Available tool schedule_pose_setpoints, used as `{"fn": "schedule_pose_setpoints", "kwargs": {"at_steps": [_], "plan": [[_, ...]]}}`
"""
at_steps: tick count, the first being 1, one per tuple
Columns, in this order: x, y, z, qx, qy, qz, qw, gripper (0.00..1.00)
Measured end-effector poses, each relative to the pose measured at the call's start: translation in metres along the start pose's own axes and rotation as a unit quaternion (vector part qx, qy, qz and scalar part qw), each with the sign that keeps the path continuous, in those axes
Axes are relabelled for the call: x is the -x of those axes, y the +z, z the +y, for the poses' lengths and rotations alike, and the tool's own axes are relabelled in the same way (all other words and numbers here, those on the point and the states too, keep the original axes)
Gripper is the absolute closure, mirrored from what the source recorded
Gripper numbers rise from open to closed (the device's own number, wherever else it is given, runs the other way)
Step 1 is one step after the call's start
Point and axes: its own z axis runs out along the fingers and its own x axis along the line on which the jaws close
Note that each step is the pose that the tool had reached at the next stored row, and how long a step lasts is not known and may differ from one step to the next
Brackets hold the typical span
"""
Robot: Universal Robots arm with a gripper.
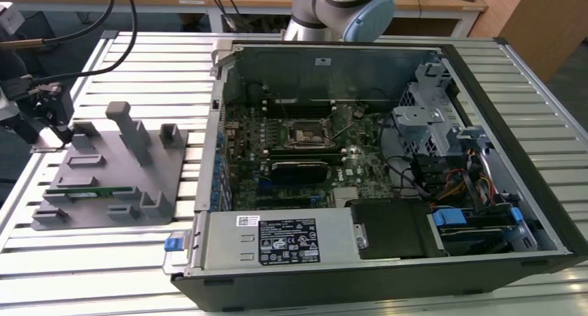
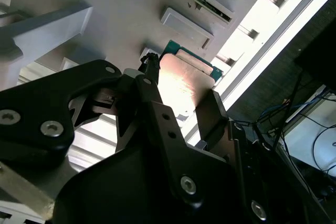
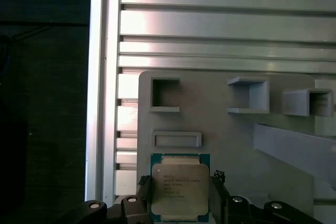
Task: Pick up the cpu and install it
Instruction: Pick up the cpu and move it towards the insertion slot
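Observation:
The cpu [image 3: 180, 187], a silver-topped square chip with a thin green rim, sits between the two black fingers of my gripper [image 3: 180, 181], which press on its opposite edges. The second wrist view shows the same: the cpu [image 2: 185, 85] is clamped in the gripper [image 2: 182, 94] just over the grey fixture plate [image 2: 126, 14]. In the exterior view the gripper [image 1: 37, 120] hangs at the far left, by the grey fixture plate [image 1: 110, 168]. The black socket [image 1: 306, 133] lies on the motherboard inside the open computer case [image 1: 368, 158].
A long green memory stick [image 1: 87, 190] lies in a slot of the fixture. The plate carries raised grey holders [image 3: 247, 95] and a tall post [image 1: 127, 127]. The slatted metal table [image 1: 138, 61] runs under everything, with cables at the exterior view's left.

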Motion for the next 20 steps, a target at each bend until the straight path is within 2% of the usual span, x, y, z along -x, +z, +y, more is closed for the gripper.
{"fn": "schedule_pose_setpoints", "kwargs": {"at_steps": [20], "plan": [[0.0001, -0.005, 0.0001, 0.0, 0.0, 0.0001, 1.0, 0.47]]}}
